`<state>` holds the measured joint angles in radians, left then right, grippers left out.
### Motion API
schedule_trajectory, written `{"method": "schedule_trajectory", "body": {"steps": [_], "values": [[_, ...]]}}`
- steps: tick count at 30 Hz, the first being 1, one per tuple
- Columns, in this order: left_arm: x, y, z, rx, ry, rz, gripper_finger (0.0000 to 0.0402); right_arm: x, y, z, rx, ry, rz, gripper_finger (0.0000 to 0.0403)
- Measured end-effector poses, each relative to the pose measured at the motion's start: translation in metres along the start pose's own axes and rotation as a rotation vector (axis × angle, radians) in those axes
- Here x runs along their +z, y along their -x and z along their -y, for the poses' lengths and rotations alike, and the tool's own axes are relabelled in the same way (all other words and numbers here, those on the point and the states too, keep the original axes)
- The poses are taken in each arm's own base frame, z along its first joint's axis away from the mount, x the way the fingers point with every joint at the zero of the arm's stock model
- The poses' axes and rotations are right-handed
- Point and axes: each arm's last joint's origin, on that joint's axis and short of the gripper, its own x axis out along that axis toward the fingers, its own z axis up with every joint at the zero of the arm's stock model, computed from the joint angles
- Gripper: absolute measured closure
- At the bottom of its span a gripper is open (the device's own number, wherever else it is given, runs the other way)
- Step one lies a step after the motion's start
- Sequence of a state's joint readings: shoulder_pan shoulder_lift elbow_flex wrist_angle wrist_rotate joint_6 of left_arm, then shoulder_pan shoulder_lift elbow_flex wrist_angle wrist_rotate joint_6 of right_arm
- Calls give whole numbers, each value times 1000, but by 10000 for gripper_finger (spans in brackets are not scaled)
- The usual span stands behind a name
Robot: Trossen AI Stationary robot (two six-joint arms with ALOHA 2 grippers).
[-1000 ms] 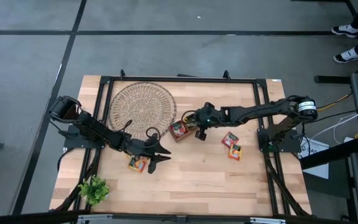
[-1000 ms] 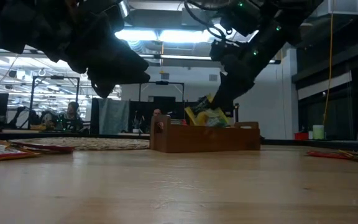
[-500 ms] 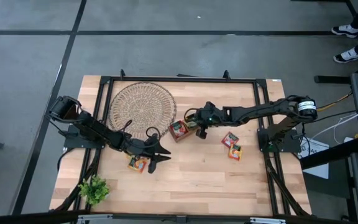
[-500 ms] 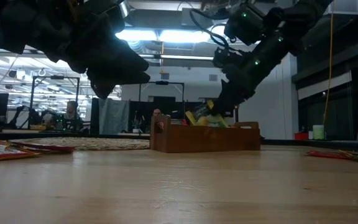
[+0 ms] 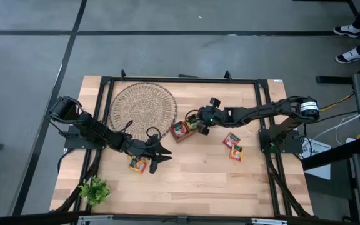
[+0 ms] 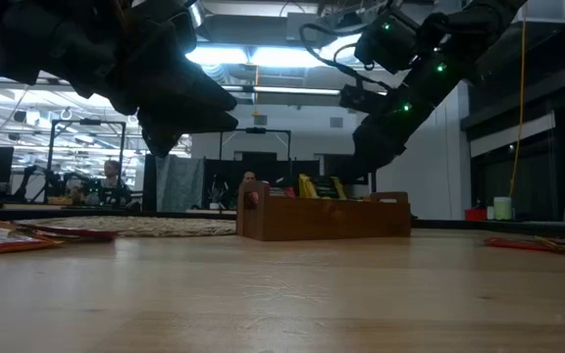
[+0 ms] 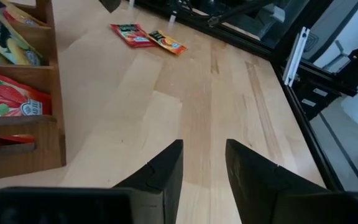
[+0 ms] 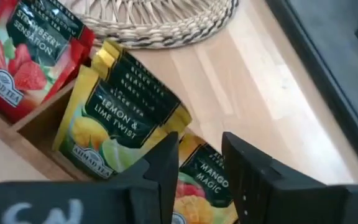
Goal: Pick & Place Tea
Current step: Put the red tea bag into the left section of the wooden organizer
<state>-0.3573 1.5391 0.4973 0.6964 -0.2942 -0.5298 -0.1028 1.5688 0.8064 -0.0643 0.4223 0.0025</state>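
The yellow lemon-and-lime sachet point(image 8: 120, 118) stands in the wooden tray's point(image 5: 181, 132) middle compartment, beside a mango sachet point(image 8: 199, 180). Just above it the right tool point(image 5: 200, 127) hangs released, gripping nothing. The left tool point(image 5: 161, 155) hovers parted and empty over the tabletop point(image 5: 199, 175), near loose sachets point(image 5: 138, 164).

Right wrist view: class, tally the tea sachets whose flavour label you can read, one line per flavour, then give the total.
Strawberry Sensation sachet, red: 1
Lemon & Lime Twist sachet, yellow: 1
Mango Magic sachet, orange: 1
Total with a readable label: 3
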Motion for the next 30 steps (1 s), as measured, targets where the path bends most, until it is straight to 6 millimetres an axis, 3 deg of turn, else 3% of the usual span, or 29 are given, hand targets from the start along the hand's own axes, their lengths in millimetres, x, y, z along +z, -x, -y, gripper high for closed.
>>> {"method": "schedule_trajectory", "body": {"steps": [6,13,23,30], "values": [[1,0,0,1,3,7,286,15,12,4,21,14,-4,275],[1,0,0,0,3,9,284,30,40,6,296,-88,-37,275],[1,-1,-3,15,-20,4,286,4,77,-19,431,-195,-331,281],[3,-1,-6,54,-81,20,284,-34,86,-28,242,-271,-570,324]]}}
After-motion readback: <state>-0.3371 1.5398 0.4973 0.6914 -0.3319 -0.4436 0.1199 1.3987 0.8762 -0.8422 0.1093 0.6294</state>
